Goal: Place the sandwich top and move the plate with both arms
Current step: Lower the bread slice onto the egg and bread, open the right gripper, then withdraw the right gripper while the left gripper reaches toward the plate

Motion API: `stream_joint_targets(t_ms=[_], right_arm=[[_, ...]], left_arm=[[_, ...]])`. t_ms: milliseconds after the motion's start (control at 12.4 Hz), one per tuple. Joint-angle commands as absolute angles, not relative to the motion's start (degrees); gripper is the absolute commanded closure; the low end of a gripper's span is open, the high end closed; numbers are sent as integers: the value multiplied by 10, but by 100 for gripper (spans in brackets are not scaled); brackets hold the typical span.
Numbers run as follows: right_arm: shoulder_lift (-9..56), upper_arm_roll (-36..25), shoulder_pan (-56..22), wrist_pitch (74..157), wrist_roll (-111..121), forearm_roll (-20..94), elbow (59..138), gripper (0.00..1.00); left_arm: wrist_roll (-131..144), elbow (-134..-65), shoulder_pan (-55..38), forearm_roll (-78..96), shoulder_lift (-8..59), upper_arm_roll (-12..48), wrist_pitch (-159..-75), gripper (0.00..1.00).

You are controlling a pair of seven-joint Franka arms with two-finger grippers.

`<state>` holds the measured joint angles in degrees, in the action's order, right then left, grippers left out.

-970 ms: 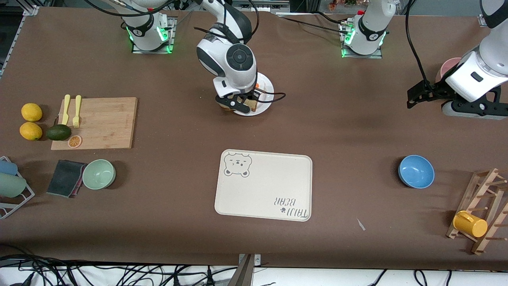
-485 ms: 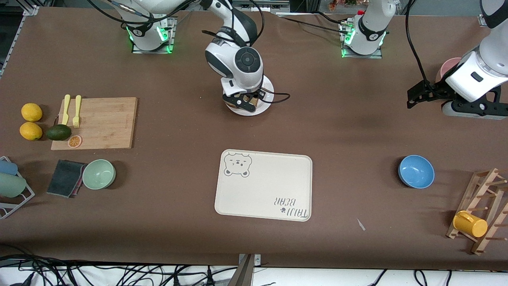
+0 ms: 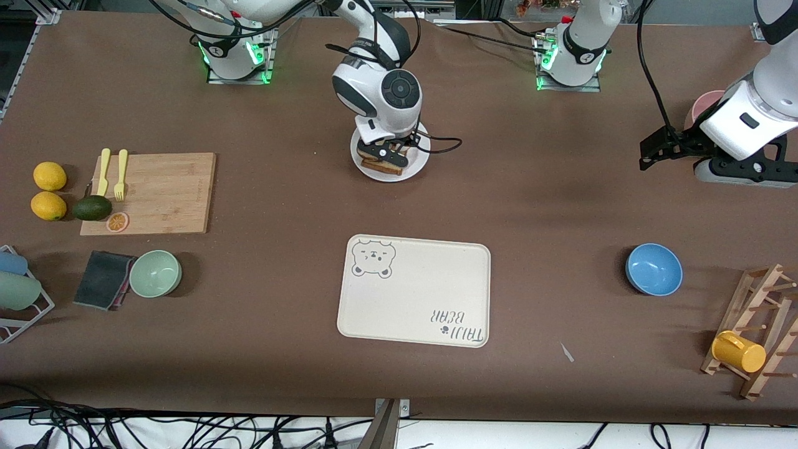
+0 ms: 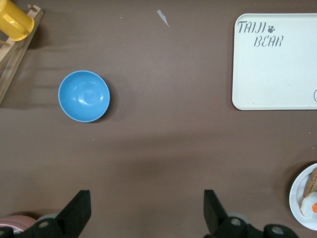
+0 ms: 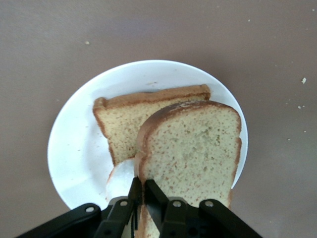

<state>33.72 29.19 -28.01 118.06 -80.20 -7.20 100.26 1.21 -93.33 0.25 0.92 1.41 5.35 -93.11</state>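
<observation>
Pinching the sandwich top (image 5: pixel 190 153), the right gripper (image 5: pixel 141 191) hangs over the plate (image 5: pixel 79 148), bread covering the lower slice (image 5: pixel 119 121) there. Left gripper (image 4: pixel 143 213) waits spread wide near the blue bowl (image 4: pixel 84 95), well apart from the plate.

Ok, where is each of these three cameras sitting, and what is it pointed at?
Front view: high across the table, facing both arms; right gripper over the plate.
Left wrist view: looks down at blue bowl and tray; left gripper open.
Right wrist view: looks down at the sandwich top its fingers pinch.
All three show the plate.
</observation>
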Motion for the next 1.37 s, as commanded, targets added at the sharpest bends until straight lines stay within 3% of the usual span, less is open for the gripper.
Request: stream_joint_targets(t_ms=[0, 81, 162, 404, 728, 1293], right_arm=[[338, 287, -281, 1200, -809, -76, 1014, 100], [338, 287, -279, 1201, -809, -75, 1012, 78], [338, 287, -277, 1200, -809, -75, 1007, 39], [336, 287, -272, 1191, -808, -73, 981, 11], [332, 286, -236, 1073, -766, -70, 873, 1], [314, 286, -114, 924, -541, -73, 755, 1]], left_arm=[[7, -922, 3, 17, 18, 51, -921, 0], [7, -922, 3, 17, 18, 51, -921, 0], [7, -922, 3, 17, 18, 52, -921, 0], [7, -923, 3, 17, 18, 51, -921, 0], [7, -923, 3, 17, 18, 51, -921, 0], [7, -921, 4, 19, 23, 51, -915, 0]])
